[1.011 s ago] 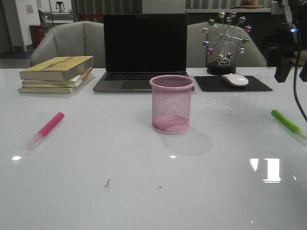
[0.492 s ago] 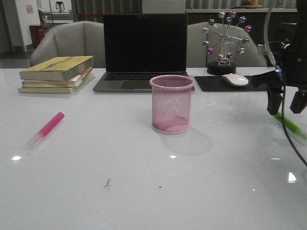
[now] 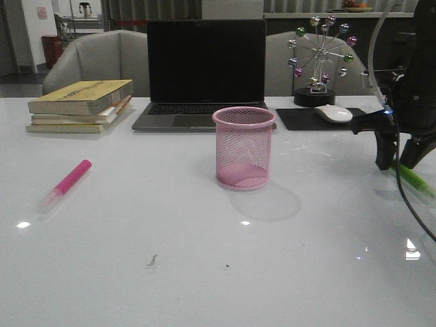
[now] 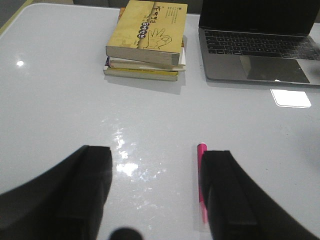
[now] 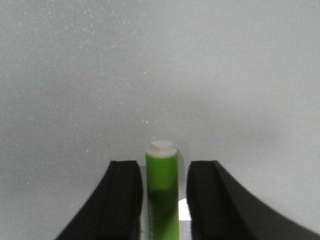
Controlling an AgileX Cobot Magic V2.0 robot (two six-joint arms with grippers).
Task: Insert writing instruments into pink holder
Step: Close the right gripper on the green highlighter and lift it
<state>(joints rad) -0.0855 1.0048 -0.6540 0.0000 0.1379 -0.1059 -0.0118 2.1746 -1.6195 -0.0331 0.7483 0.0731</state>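
Observation:
The pink mesh holder [image 3: 245,148] stands upright at the table's middle, with nothing showing inside it. On the right, the lime green marker [image 3: 415,178] lies flat, and my right gripper [image 3: 395,165] is down at its far end. In the right wrist view the green marker [image 5: 162,192] lies lengthwise between the open fingers [image 5: 125,192], with narrow gaps on both sides. The magenta marker [image 3: 65,185] lies on the left of the table. In the left wrist view my left gripper [image 4: 157,155] hovers open above the table, with the magenta marker [image 4: 201,172] just beside one finger [image 4: 230,195].
A laptop [image 3: 204,68] with a dark screen stands behind the holder. A stack of books [image 3: 82,105] sits at the back left. At the back right are a white mouse [image 3: 334,114] on a black pad and a ferris-wheel ornament [image 3: 320,58].
My right arm has come down from the upper right edge of the front view onto the green marker's end. The markers and the holder have not moved.

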